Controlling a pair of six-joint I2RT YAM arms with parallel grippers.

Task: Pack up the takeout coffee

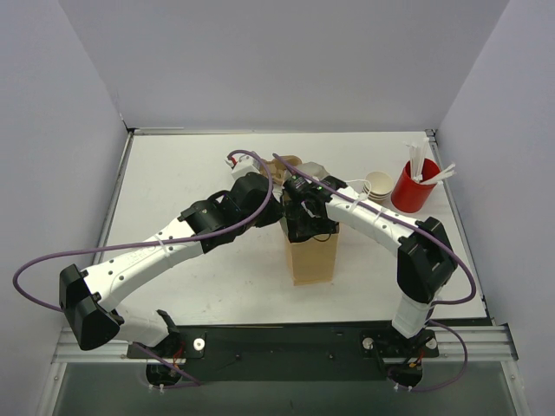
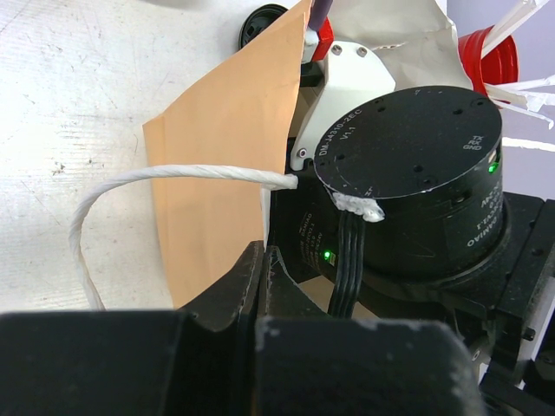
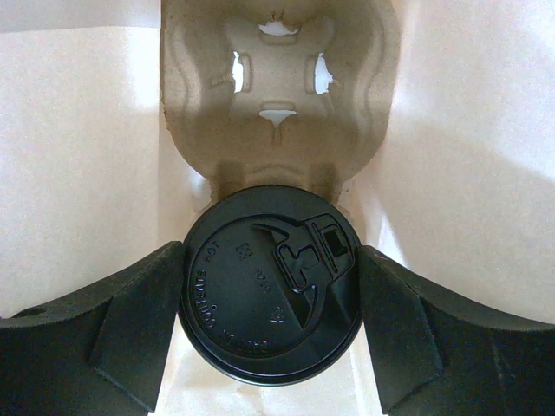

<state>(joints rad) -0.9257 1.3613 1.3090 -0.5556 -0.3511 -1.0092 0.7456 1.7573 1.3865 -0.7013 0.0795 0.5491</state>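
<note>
The takeout coffee point(image 3: 270, 282), black lid up, hangs inside the paper bag point(image 1: 310, 256), clamped at its sides by the right pincer point(image 3: 270, 321). Below it sits a pulp cup carrier point(image 3: 277, 104). The left pincer point(image 2: 260, 269) is closed, seemingly pinching the bag's rim near the white handle point(image 2: 113, 186). If the cup misses a carrier well, it may tip and spill. A tug from either arm could tear the bag or topple it on the worktop point(image 1: 191, 165).

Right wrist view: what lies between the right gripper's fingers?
The takeout coffee, black lid flanked by both fingers, inside the paper bag; right wrist view.
</note>
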